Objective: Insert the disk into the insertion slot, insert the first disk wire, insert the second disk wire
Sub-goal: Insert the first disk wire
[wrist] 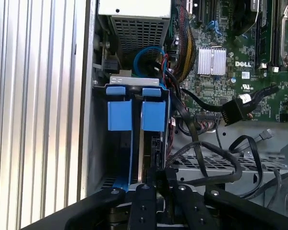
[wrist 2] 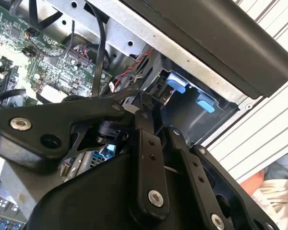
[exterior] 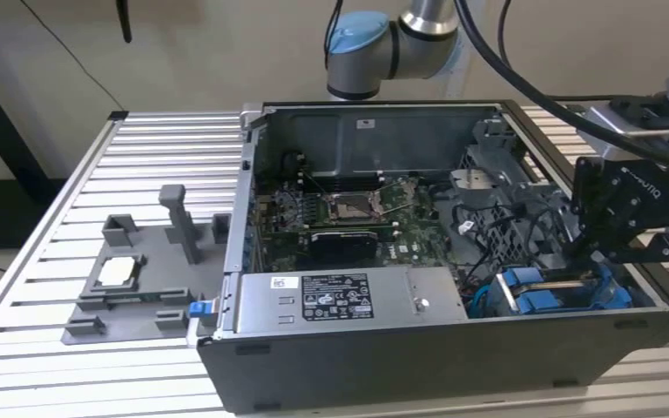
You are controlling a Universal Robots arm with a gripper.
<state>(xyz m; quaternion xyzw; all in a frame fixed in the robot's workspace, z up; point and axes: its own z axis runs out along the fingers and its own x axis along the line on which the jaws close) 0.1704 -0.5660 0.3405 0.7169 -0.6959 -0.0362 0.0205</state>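
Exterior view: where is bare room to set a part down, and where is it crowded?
Free: ribbed metal table beyond the grey plastic fixture, and in front of it. Crowded: black cables and blue clips inside the open dark computer case.

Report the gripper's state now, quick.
Gripper: cannot be told whether open or closed; it is at the insertion slot.

In the exterior view, I see black cables (exterior: 500,214) crowding the insertion slot (exterior: 557,288) at eleven o'clock, power-supply box (exterior: 334,303) at nine.
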